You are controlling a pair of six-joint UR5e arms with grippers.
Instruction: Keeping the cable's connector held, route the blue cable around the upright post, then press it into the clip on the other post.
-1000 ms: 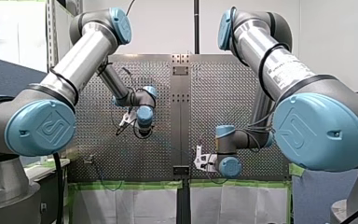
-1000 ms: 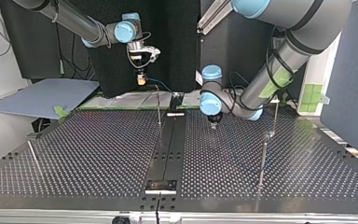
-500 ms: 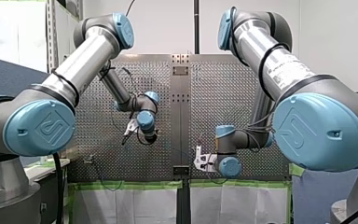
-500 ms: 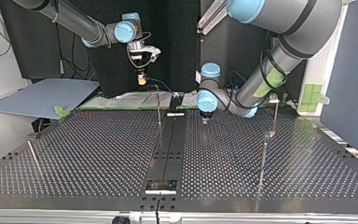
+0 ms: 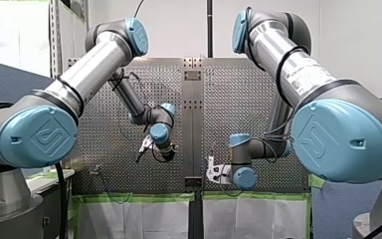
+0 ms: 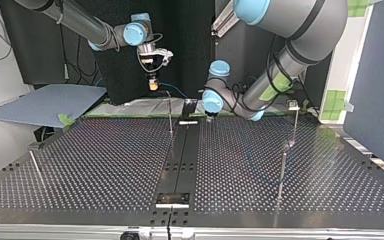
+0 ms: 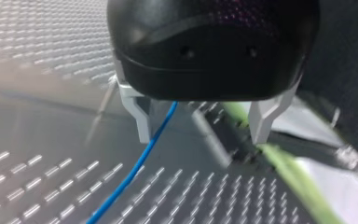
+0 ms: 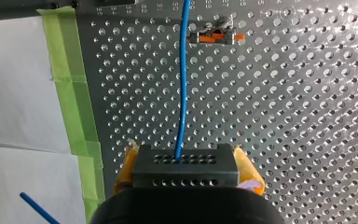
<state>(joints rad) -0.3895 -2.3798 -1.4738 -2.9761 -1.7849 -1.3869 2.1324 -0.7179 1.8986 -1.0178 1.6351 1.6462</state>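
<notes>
**Right wrist view: claw grips the plug, blue cable runs out ahead**

My right gripper [image 8: 185, 162] has yellow pads. They are clamped on the black connector [image 8: 184, 172] from both sides. The blue cable [image 8: 182, 88] comes out of the connector and runs straight ahead over the table [image 8: 298, 121]. It passes just beside a small orange and metal piece [image 8: 216, 36].

My left gripper [image 7: 203, 128] has its 2 pale fingers [image 7: 141, 116] apart. The blue cable runs between them, close to 1 finger. I cannot tell if it touches that finger.

The table is grey metal, full of small round holes. Green tape [image 8: 72, 88] runs along its edge, and a white sheet [image 8: 18, 93] lies past the tape.

From across the table, a thin post [image 6: 170, 117] stands by the dark middle strip [image 6: 180, 160]. At the top view's right stand 2 more: a near post [image 6: 282, 172], and a far post [image 6: 295, 127] with a small piece on its top. At that view's left a short rod [image 6: 35, 167] leans.

Behind the table hangs a black curtain [image 6: 180, 50]. A flat grey board [image 6: 50, 102] lies at the left.
</notes>
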